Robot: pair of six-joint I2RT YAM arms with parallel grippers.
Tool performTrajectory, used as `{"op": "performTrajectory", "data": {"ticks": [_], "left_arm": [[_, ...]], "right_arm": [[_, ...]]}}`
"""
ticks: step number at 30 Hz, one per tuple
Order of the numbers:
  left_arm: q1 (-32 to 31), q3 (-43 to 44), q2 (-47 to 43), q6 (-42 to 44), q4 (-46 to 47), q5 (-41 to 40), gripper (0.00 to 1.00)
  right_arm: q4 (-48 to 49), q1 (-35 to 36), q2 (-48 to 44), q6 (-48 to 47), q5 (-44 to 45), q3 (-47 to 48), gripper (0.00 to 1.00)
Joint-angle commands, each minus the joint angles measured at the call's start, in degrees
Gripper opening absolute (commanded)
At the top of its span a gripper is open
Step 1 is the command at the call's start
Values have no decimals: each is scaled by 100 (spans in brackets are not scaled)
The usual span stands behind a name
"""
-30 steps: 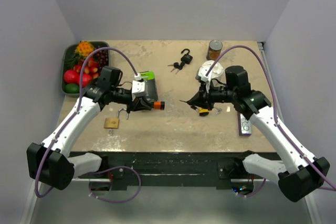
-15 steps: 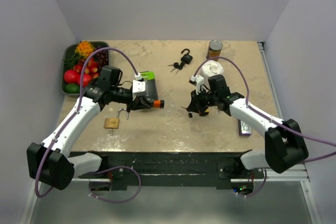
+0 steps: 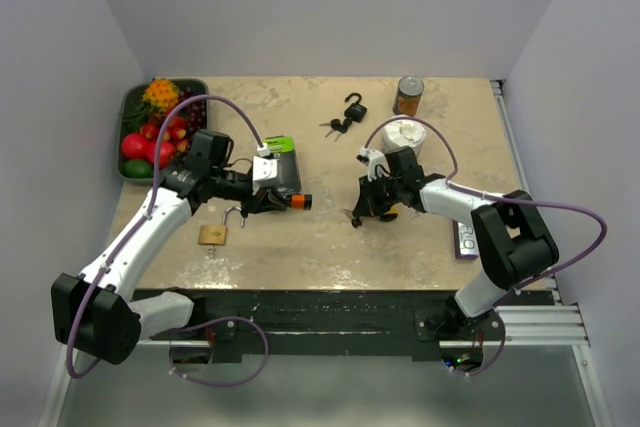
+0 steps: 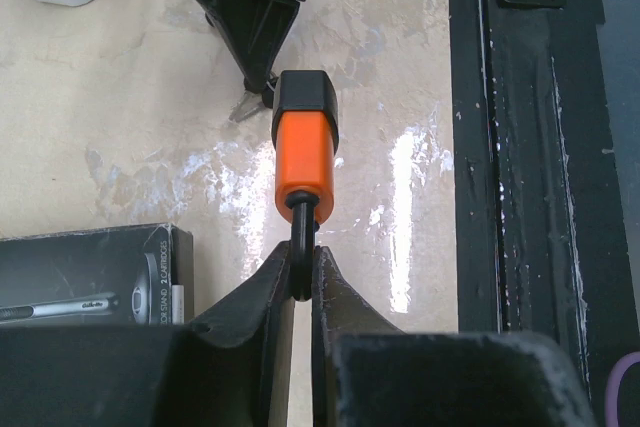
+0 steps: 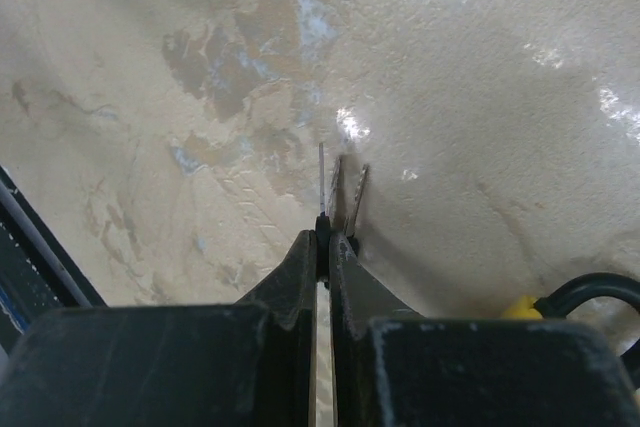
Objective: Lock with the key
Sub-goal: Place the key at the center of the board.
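Centre of the tabletop, slightly toward the near edge: your left gripper (image 3: 264, 199) is pinching the orange padlock (image 4: 303, 160) by its thin black shackle (image 4: 300, 235). Its jaws are drawn almost together on the wire, and it is holding the body out toward the right edge with the black end cap leading. Your right gripper (image 5: 323, 239) is facing it across a short gap, jaws clamped flat on a key (image 5: 321, 179) whose slim blade is projecting past the fingertips (two more keys (image 5: 352, 187) of the bunch are hanging just beside it). The padlock is reading as compact, rigid and fairly dense. Held only by its round shackle, it is likely to pivot under any sideways push, so you are better off pressing straight along its long axis. The key is reading as light, stiff, smooth metal, and gripping it across its flat sides is the sound choice, since turning will be asking for torque. Whether the shackle is seated in the body is not showing.
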Motion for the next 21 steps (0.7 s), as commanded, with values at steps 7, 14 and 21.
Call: {"op": "performTrajectory", "data": {"ticks": [7,14,21], "left_arm": [[24,-302,-235,-500,490,409,0],[-29,-434,-227,-877,481,426,0],[-222,-347,-51,-2088,499,435,0]], "right_arm": [[281,-149,225,43,247,522,14],[315,-149,-573,-1,-543,488,74],[-113,167,-1865,-1085,-843,751,94]]}}
